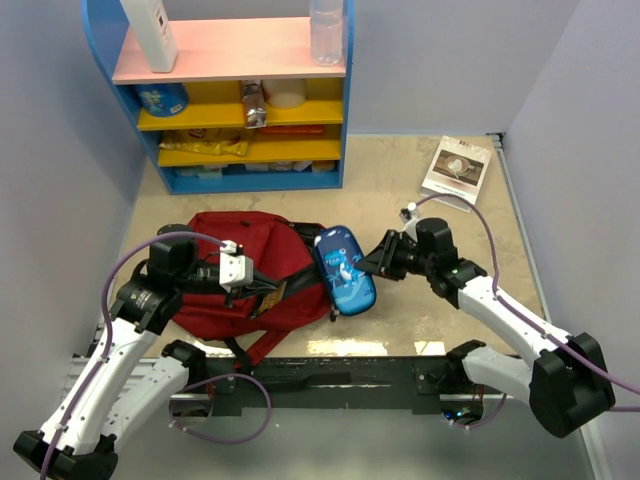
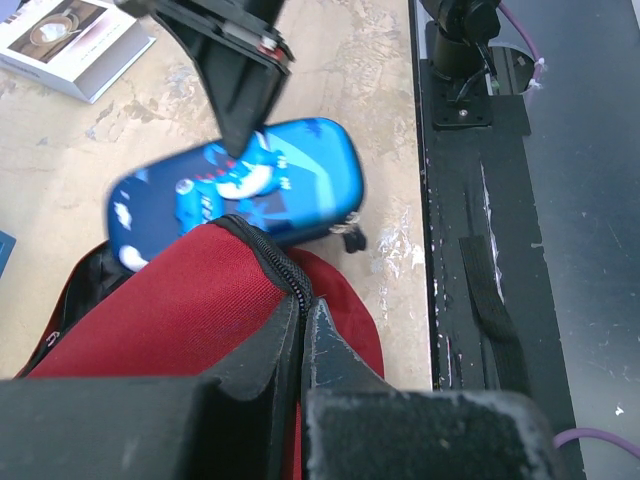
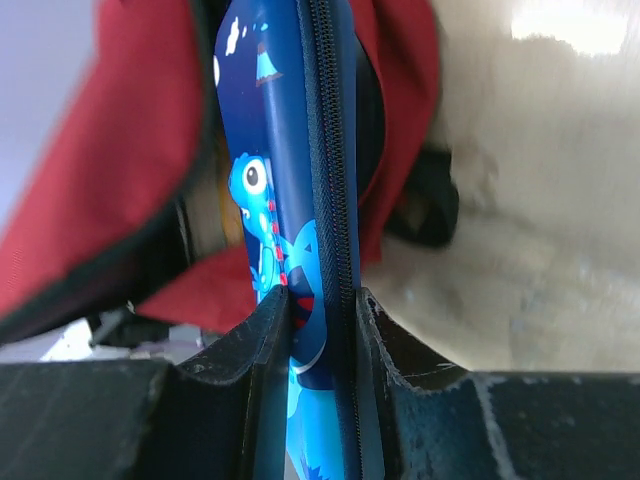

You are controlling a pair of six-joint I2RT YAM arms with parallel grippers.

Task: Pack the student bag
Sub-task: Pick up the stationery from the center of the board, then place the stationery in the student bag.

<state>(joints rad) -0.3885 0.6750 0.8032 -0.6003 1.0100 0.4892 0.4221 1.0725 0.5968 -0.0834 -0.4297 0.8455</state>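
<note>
Fabric looks limp, so my left gripper (image 2: 303, 300) pinches the zipper rim (image 2: 285, 265) of the large dark red backpack (image 1: 230, 235) on the counter (image 1: 400, 190); my right gripper (image 3: 322, 300) clamps a stiff blue pencil case (image 1: 343, 272) at its mouth.

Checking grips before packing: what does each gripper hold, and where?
Left gripper pinches the zippered opening edge of the student bag; right gripper clamps the blue pencil case across its flat sides.

Blurred, cropped, dark
In the left wrist view the pencil case (image 2: 235, 195) is blurred and the booklet (image 2: 62, 40) is cut by the top-left edge; inside the student bag (image 3: 110, 150) is dark.
</note>
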